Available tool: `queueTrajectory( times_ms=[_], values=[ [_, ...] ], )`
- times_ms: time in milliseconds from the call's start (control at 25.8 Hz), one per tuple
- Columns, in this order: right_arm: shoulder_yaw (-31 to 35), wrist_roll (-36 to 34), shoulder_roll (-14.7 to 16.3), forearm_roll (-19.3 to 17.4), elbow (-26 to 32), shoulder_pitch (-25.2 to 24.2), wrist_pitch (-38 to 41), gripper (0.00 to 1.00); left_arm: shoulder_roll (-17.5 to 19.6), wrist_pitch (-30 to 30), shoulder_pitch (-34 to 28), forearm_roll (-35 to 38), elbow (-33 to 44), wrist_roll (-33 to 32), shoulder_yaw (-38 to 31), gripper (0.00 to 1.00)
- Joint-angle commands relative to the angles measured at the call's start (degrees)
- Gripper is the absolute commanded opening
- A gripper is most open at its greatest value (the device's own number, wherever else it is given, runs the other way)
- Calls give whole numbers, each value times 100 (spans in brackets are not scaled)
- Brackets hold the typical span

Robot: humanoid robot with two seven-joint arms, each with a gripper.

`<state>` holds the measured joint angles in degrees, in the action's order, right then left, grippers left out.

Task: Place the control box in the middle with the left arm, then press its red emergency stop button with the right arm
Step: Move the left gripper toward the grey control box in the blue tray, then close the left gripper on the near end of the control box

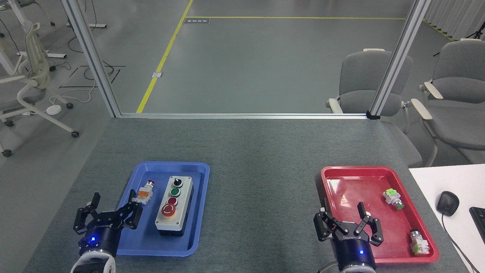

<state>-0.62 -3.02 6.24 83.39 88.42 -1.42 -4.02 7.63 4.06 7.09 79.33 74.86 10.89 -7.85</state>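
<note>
The light-grey control box lies in the blue tray at the left, its long side running away from me. Its face carries a black knob, a green button, a small red button and, nearest me, the big red emergency stop button with a yellow ring. My left gripper stands open over the tray's left rim, left of the box and apart from it. Over the near left part of the red tray, my right gripper is open and holds nothing. The middle is bare dark-grey felt tabletop between the two trays.
A small white-and-orange push-button unit lies in the blue tray beside the left gripper's fingertip. The red tray holds two white-and-green button units. A white desk with a mouse adjoins at the right. Chairs stand beyond the table.
</note>
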Motion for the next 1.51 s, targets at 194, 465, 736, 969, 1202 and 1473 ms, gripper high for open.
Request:
queueTrajectory(
  times_ms=[194,465,736,969,1202,1473],
  values=[
    [-9,12,-26,1,-9,-7,-2,97,-15,7,-85,-454,2,203,-199,99],
    [-9,47,-53,1,-9,2,-2,97,11,631,-410,-533,310,168,-217,99],
    [-9,30,-53,1,-9,2,6,97,-59,1062,-1526,-454,1207,212,-76,99],
    [-9,21,-53,1,-9,2,6,97,-182,535,-1421,-85,908,194,785,99],
    [-9,12,-35,1,-17,-7,42,97,-200,-318,-876,302,152,186,1743,99],
    [-9,12,-35,1,-17,2,24,97,-262,-485,-454,293,-393,186,1831,99]
  ],
)
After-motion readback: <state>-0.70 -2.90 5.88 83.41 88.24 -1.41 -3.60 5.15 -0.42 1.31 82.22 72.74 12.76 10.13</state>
